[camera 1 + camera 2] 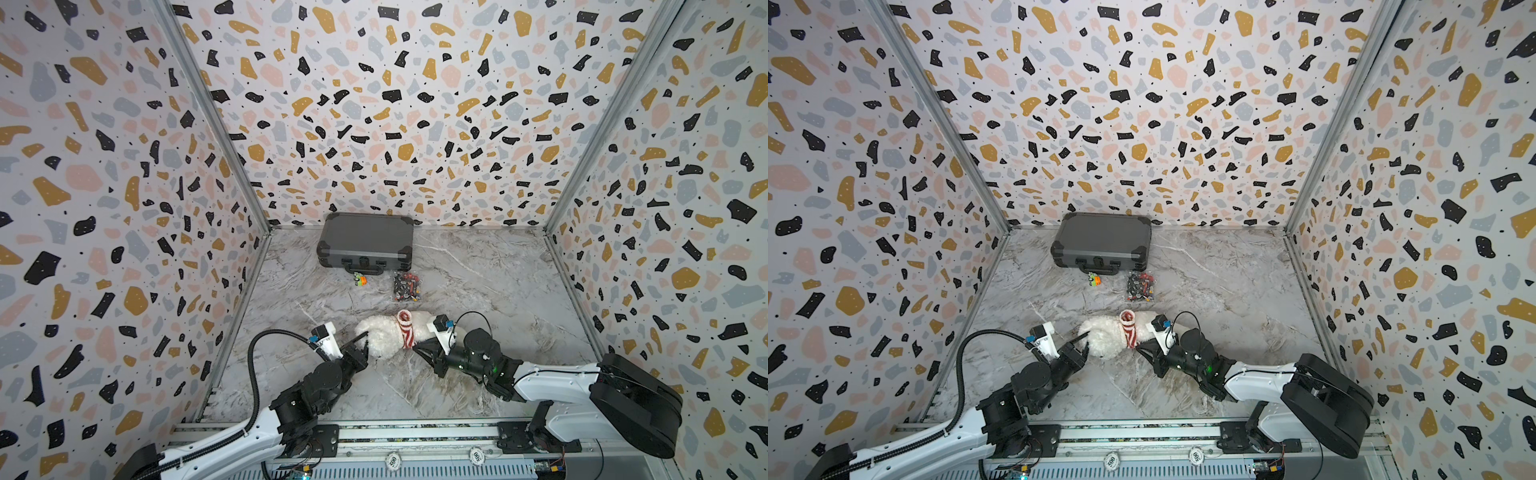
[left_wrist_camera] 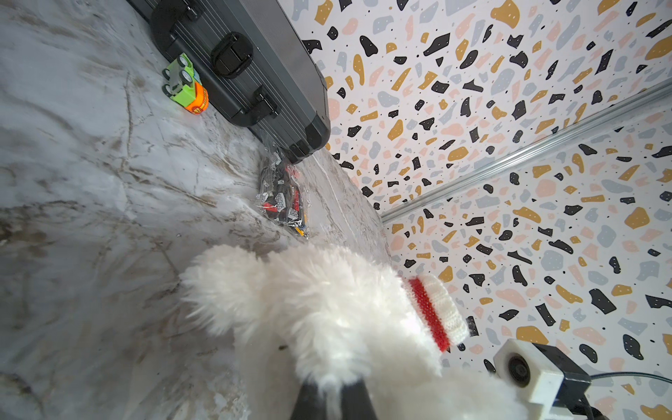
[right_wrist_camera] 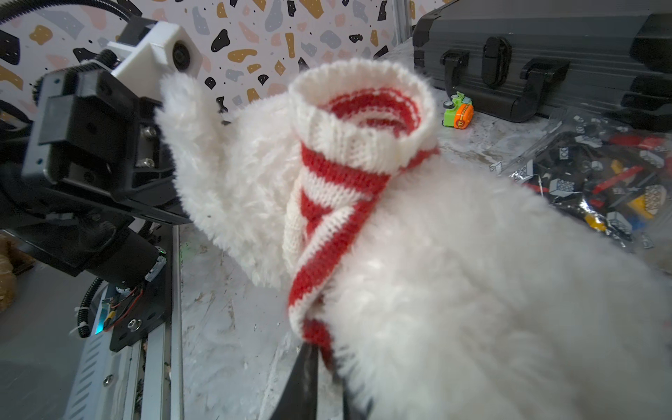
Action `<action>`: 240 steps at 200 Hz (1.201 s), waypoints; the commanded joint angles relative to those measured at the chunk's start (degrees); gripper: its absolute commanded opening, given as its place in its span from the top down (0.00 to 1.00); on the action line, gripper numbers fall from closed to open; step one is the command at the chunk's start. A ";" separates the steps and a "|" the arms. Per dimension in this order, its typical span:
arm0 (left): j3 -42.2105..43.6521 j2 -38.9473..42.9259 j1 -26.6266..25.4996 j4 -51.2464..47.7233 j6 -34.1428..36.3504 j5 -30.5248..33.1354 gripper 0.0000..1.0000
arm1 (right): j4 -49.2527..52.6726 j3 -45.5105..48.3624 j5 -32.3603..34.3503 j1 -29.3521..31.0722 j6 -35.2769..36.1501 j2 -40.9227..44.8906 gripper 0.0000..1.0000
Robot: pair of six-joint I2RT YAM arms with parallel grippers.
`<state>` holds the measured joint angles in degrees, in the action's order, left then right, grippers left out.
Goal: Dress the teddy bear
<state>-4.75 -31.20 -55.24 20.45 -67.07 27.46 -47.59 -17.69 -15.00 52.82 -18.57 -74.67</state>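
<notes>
room: I'm looking into a booth with terrazzo-print walls [image 1: 374,104] on three sides.
surface: a grey-veined marble tabletop [image 1: 478,291]. At the back there's a closed grey case [image 1: 365,241], a green-and-orange toy car [image 1: 359,279] by its handle, and a clear bag of bricks [image 1: 407,286] just right of that.
left gripper [image 1: 365,342]: jaws are together on white fur at the left end of the teddy bear [image 1: 382,334]. My wrist view shows the fur pinched between them.
teddy bear: lying across the front middle of the marble, between my two grippers, with a red-and-white striped knit [image 1: 405,330] bunched around its middle.
right gripper [image 1: 417,348]: fingers sit either side of the knit's lower edge, touching it. I can't tell whether they're clamped or slack.
</notes>
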 commanded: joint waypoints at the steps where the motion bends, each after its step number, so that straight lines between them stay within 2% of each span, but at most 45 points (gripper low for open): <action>1: -1.51 0.44 0.25 0.60 1.20 0.53 1.00 | -1.36 -0.93 0.02 -0.51 -1.75 0.51 0.82; 33: -1.12 0.45 0.29 1.22 1.17 0.16 1.00 | -2.11 0.45 1.52 -0.89 -4.34 2.87 0.81; 60: -0.98 0.54 0.28 1.09 1.39 -0.04 1.00 | -1.63 1.30 3.18 -1.84 -5.59 4.93 0.86; 88: -0.47 0.39 0.39 1.92 1.26 -0.22 1.00 | -1.01 0.07 3.06 -1.96 -5.85 3.58 0.89; 108: -0.54 -0.13 0.40 2.60 1.18 -0.67 1.00 | -2.12 0.05 2.19 -1.97 -6.39 2.58 0.86; 183: -0.92 -1.67 0.48 3.81 1.15 -1.05 1.00 | -1.74 -3.30 1.69 -1.42 -4.79 -1.90 0.84; 211: -0.84 -1.43 0.42 4.03 1.19 -0.93 1.00 | -0.85 -3.66 3.05 -1.24 -4.15 -1.48 0.91; 240: -0.46 0.01 0.44 2.72 1.19 -0.25 1.00 | 1.92 -2.95 5.85 -0.53 -3.02 2.47 0.98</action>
<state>-4.75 -32.60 -54.92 21.02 -66.87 27.05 -47.29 -19.33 -12.19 51.59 -23.14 -76.01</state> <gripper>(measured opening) 0.069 0.047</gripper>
